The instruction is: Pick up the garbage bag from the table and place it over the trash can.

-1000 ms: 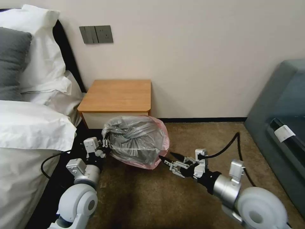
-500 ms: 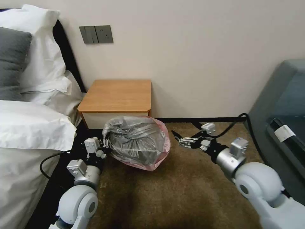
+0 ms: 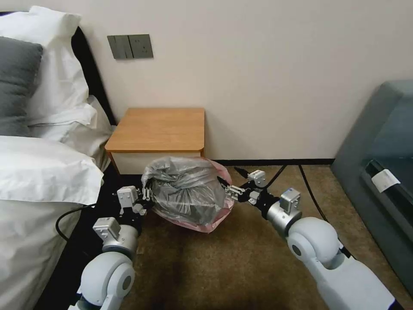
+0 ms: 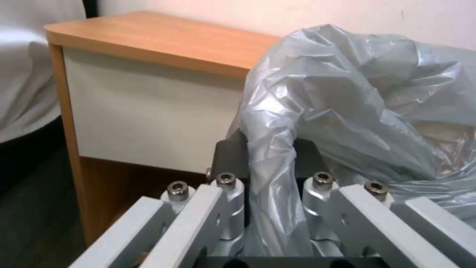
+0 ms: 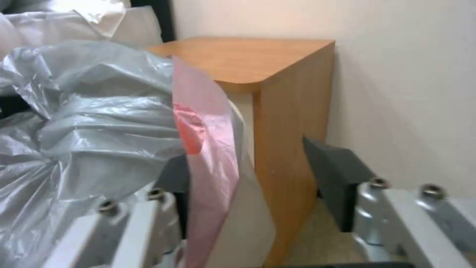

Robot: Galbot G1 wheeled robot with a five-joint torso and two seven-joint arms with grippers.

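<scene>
The garbage bag [image 3: 187, 191], crinkled grey with a pinkish edge, bulges in front of the table [image 3: 159, 127], down near the carpet. My left gripper [image 3: 144, 196] is shut on a twisted fold of the garbage bag [image 4: 270, 175] at the bag's left side. My right gripper [image 3: 228, 186] is open at the bag's right side, and the pink edge [image 5: 208, 149] stands between its jaws, close to one finger [image 5: 173, 178]. The bag covers most of the trash can. The can's cream side [image 5: 248, 223] shows below the pink edge.
A bed with white linen [image 3: 38, 172] runs along the left, close behind my left arm. A grey upholstered seat [image 3: 378, 146] stands at the right. My right arm's black cable [image 3: 307, 189] trails over brown carpet [image 3: 223, 267]. The wall is right behind the table.
My right gripper has swung from the bag's near front side out to the right, then in to the bag's far right edge. The left gripper and bag have shifted slightly right.
</scene>
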